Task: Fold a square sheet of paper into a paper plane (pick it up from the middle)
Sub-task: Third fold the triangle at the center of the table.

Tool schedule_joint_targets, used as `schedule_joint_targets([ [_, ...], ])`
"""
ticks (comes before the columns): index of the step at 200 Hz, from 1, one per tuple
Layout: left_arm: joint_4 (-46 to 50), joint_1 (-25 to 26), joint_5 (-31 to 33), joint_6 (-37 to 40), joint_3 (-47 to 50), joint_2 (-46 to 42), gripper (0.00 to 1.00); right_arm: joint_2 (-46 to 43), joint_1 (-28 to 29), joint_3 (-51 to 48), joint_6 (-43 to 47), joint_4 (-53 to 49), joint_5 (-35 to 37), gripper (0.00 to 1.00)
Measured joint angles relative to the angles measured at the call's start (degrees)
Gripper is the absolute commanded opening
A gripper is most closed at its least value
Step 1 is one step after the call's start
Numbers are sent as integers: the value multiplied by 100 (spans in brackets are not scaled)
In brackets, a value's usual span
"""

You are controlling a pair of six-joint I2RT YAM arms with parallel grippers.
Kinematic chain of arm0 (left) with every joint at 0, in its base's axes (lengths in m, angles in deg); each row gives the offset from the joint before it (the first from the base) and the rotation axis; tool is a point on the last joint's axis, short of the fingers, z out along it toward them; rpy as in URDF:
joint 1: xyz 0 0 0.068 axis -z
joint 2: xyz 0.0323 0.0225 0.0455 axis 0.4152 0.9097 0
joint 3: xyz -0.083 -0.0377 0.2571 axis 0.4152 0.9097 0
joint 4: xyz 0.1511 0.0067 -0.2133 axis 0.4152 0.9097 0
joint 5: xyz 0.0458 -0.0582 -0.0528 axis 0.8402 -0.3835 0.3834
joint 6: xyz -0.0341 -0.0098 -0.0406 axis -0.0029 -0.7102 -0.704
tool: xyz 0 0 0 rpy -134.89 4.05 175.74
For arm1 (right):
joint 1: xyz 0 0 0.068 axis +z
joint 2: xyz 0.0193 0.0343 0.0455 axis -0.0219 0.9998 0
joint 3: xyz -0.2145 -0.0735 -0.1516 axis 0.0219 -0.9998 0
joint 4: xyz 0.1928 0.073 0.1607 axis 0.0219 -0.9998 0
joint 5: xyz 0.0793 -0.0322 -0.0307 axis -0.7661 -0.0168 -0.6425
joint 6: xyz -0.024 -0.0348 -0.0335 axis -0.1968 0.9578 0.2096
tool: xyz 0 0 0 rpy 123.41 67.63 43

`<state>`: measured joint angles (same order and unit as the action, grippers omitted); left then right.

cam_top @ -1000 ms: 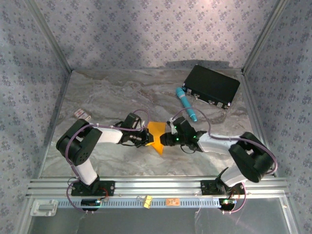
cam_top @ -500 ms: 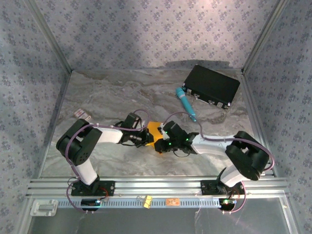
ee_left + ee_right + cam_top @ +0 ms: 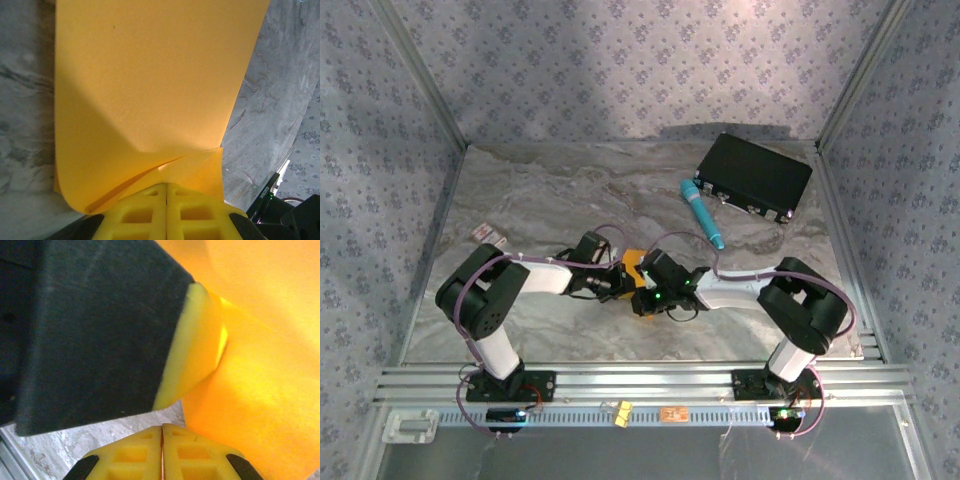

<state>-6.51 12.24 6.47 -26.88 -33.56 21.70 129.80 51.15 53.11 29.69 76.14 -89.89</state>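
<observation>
As seen from above, meeting at the middle of the worktop (image 3: 540,200): left gripper (image 3: 623,284) and right gripper (image 3: 641,298), tip to tip over the square sheet of paper (image 3: 634,263), mostly hidden under both wrists, one orange-yellow corner showing. Pinches the sheet's curled near edge in the left gripper, yellow pads (image 3: 145,212) pressed tight, seam shut; beyond, plain paper spreading away over grey marble. Keeps the right gripper's pads (image 3: 132,455) pressed together as well, tips at the sheet's edge, just beside the left gripper's black-and-yellow finger; cannot tell whether pinching any paper there. Near the left wall, small white-and-red card (image 3: 489,236), print too small to read. On the front rail (image 3: 570,378), orange tag (image 3: 672,413), likewise unreadable. Toward the far right, teal pen-like cylinder (image 3: 703,213) near black case (image 3: 753,177), both well apart from the sheet.
</observation>
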Motion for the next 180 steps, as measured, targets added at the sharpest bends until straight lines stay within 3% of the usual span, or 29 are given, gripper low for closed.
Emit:
schedule_joint_targets([
  [180,7,11,-7,2,-66,61,6,-234,-15,-717,-396,887,-7,11],
])
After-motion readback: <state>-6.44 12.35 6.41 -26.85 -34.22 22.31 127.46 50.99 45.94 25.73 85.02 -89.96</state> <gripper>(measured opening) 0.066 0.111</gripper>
